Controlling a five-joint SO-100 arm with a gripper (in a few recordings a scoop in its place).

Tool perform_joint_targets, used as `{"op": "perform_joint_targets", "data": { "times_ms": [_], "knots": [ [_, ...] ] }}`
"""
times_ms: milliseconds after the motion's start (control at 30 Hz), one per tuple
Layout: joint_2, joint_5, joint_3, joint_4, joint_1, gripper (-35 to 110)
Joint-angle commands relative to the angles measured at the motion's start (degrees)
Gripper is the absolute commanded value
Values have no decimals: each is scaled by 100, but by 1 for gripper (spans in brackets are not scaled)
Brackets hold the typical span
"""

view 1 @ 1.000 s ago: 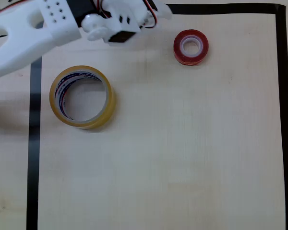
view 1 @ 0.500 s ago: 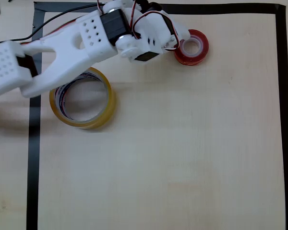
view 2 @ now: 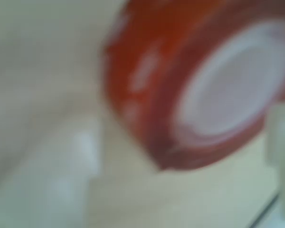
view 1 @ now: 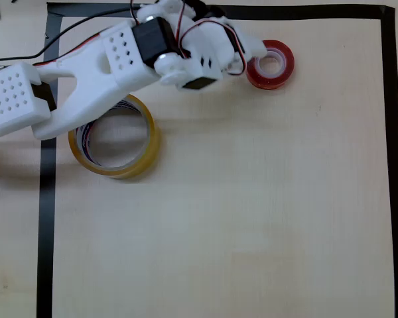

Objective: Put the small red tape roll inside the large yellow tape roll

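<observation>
Whether the jaws of the white plastic two-finger gripper (view 1: 252,54) are parted or closed I cannot tell: from above the tip is a white lump pressed against the left rim of the small glossy red tape roll with its white core (view 1: 270,64), and in the wrist view everything is badly out of focus. That blurred close-up does show the red ring (view 2: 199,85) very near, with one pale finger (view 2: 57,180) low on the left and another pale shape at the right edge, so the roll seems to sit between them, though contact is unclear.

The red roll lies flat on the light wooden table (view 1: 239,218), near the top of the area framed by black tape lines (view 1: 393,132). Well apart from it, toward the left in the overhead view, the large thin-walled yellowish translucent tape roll (view 1: 123,165) also lies flat; blue and red print shows on its inner core. The white arm (view 1: 86,73) crosses over that roll's upper edge, with red and black wires (view 1: 186,26) looping at the wrist.
</observation>
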Motion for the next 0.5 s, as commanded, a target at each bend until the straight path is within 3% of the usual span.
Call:
{"op": "perform_joint_targets", "data": {
  "times_ms": [0,467],
  "knots": [
    [343,-26,-237,299,114,18],
    [114,-18,-343,1863,149,12]
  ]
}}
